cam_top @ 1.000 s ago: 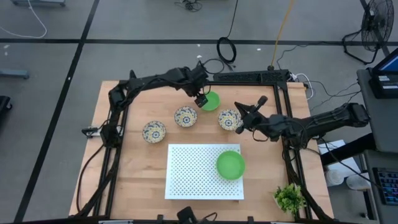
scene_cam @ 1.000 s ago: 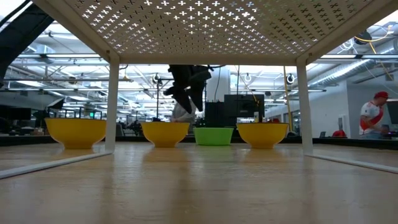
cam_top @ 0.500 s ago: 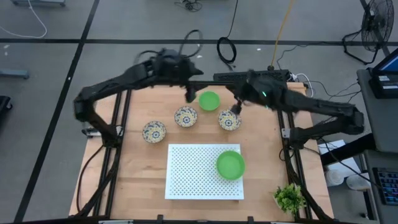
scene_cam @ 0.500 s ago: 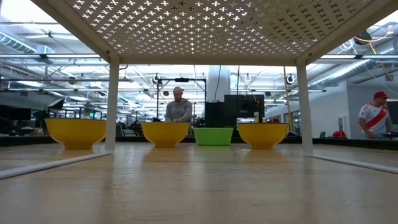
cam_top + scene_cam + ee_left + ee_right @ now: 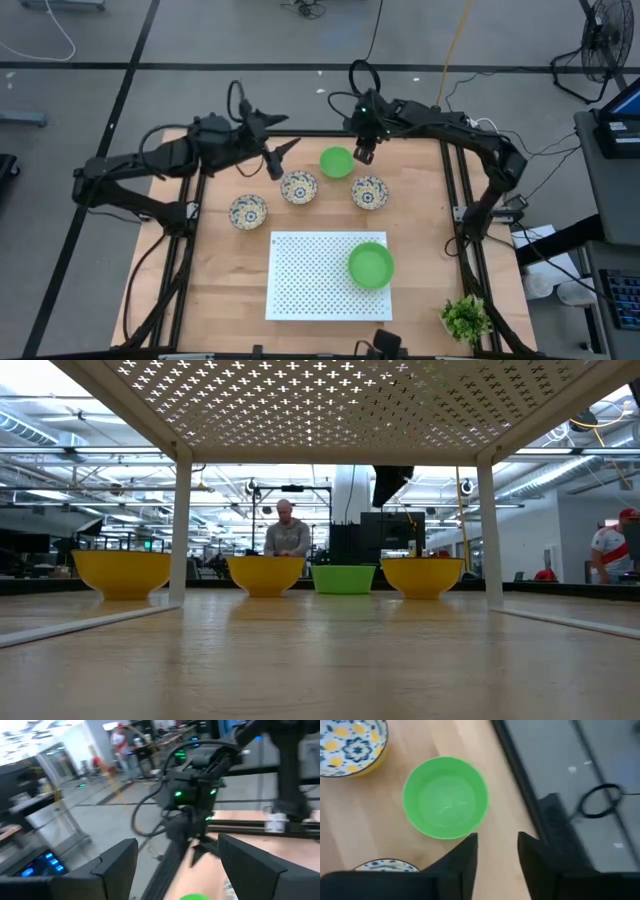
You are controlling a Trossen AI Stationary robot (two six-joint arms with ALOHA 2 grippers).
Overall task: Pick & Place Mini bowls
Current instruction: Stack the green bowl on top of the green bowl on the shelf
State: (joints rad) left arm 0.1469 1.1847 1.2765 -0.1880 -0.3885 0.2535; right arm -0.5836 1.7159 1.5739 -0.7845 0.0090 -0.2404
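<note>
One green mini bowl (image 5: pixel 337 161) stands on the wooden table near its far edge; the right wrist view shows it from above (image 5: pixel 445 797). Three blue-and-yellow patterned mini bowls (image 5: pixel 299 187) (image 5: pixel 369 192) (image 5: pixel 248 211) stand nearer. A second green bowl (image 5: pixel 371 265) rests on the white perforated rack (image 5: pixel 300 280). My right gripper (image 5: pixel 364 154) (image 5: pixel 497 855) hovers open just right of the far green bowl, raised off the table (image 5: pixel 390 484). My left gripper (image 5: pixel 279 159) (image 5: pixel 185 870) stands open to the left of that bowl, with nothing between its fingers.
A small green plant (image 5: pixel 466 318) stands at the table's near right corner. The rack's legs (image 5: pixel 487 530) stand on the table in the low view. The black frame rail (image 5: pixel 520 780) runs along the far edge beside the green bowl. People show in the room behind.
My left gripper has drawn back from the far green bowl toward the table's left edge. My right gripper has gone from beside the right patterned bowl toward the far edge, ending next to the green bowl. The bowls have stayed where they were.
</note>
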